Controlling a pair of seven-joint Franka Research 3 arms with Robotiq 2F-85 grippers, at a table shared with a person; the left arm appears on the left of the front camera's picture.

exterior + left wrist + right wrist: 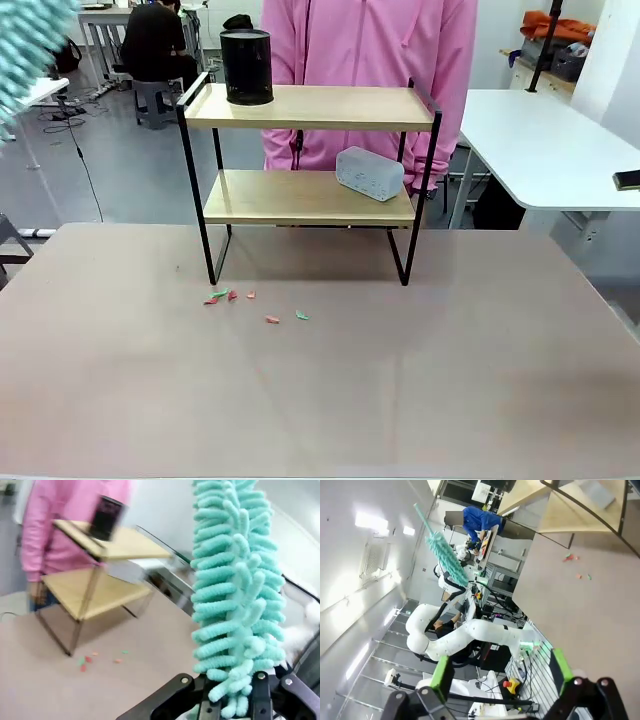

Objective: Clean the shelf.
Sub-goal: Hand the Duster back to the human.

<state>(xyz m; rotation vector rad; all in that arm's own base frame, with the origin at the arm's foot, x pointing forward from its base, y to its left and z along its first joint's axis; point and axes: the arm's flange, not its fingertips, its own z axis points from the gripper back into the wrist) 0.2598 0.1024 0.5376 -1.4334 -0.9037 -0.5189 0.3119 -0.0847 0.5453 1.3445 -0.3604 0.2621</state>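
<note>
A pale pinkish counter [320,400] is filling the foreground, with a person in a pink top [370,40] standing at its far side. The shelf [310,108] is standing at the far middle, carrying a black cylinder [246,66] on its top board and a small white box [369,172] on the lower one; coloured scraps [250,300] are lying in front of its legs.

The left gripper [232,700] is clamping a teal duster [235,590] with its jaws shut, raised well away from the shelf. The right gripper [500,677] is idling with jaws wide apart, holding nothing.

Best to be carrying the duster away from the shelf and letting it go, as the boards are already clear of scraps.
</note>
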